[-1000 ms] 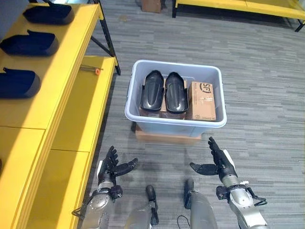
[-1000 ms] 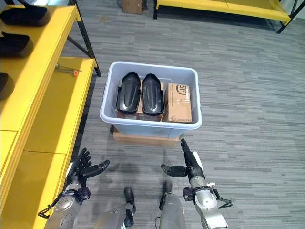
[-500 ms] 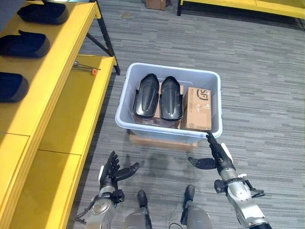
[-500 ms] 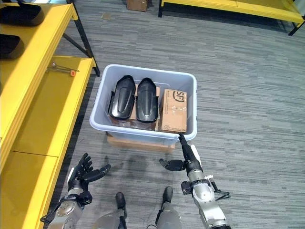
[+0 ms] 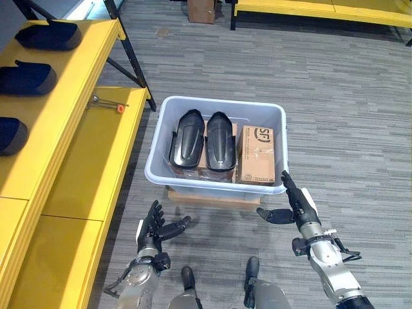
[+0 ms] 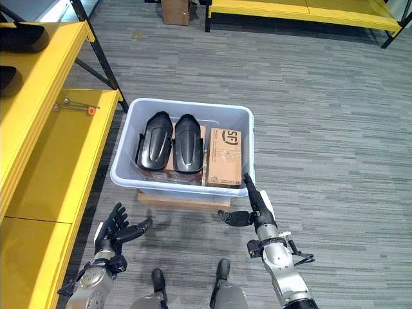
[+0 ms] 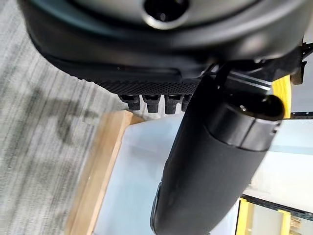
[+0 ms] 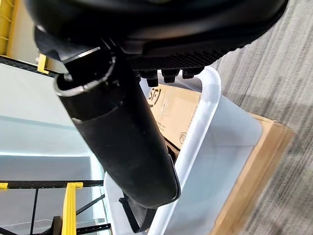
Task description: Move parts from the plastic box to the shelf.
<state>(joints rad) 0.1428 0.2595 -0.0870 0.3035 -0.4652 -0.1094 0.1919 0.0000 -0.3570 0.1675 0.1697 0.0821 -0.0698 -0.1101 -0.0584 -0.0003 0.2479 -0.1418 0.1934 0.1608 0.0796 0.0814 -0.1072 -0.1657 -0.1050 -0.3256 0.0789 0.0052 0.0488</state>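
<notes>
my left hand (image 5: 152,226) hangs well above the floor, fingers spread, holding nothing. my right hand (image 5: 297,205) is open too, fingers straight, tips just at the near rim of the pale grey plastic box (image 5: 188,181) w/o gripping it, as far as i can tell. the box sits on a flat wooden board (image 5: 212,197). inside: two black curved shell parts (image 5: 199,140) side by side, a brown cardboard carton (image 5: 256,154) to their right. yellow metal shelf (image 5: 59,109) on my left, w/ dark parts (image 5: 27,78) on its top level.
</notes>
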